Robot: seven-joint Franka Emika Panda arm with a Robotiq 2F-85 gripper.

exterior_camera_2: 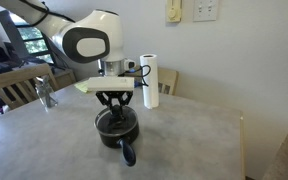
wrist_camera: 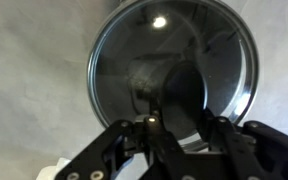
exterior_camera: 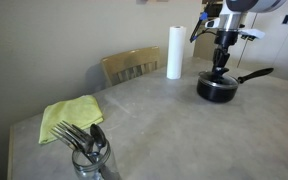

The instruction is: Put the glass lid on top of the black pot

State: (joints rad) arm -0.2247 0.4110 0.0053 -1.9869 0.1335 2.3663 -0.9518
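The black pot (exterior_camera: 216, 90) stands on the table with its long handle (exterior_camera: 256, 74) pointing away to the side; it also shows in an exterior view (exterior_camera_2: 116, 130). The glass lid (wrist_camera: 134, 50), with a metal rim, fills the wrist view and sits on or just over the pot's mouth. I cannot tell if it rests fully. My gripper (wrist_camera: 184, 125) comes straight down over the pot (exterior_camera: 222, 66) (exterior_camera_2: 115, 110). Its fingers are closed on the lid's black centre knob.
A white paper towel roll (exterior_camera: 174, 52) (exterior_camera_2: 150, 80) stands behind the pot. A wooden chair (exterior_camera: 132, 66) is at the table's edge. A yellow-green cloth (exterior_camera: 69, 117) and a glass jar of cutlery (exterior_camera: 89, 152) (exterior_camera_2: 46, 95) lie at the far end of the grey table (exterior_camera: 174, 135).
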